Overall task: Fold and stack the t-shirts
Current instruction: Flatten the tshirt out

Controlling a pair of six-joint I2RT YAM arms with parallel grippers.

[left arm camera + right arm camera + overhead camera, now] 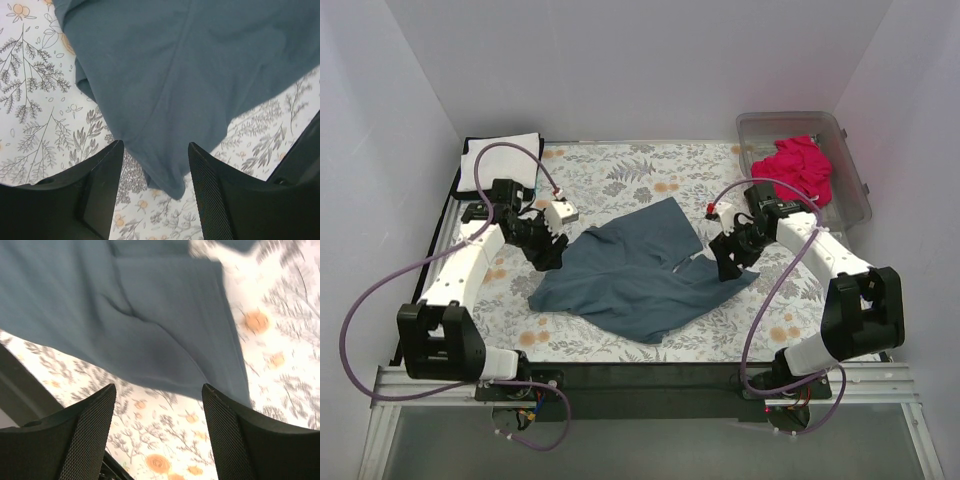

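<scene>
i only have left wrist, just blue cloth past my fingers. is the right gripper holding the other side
Observer: No. The right gripper is open above the blue shirt, near its right edge, gripping nothing.
Operator: any other shirts around
Observer: A pink shirt lies bunched in the clear bin at the far right.
Operator: anything folded yet
Observer: A white shirt lies folded at the far left corner.
</scene>
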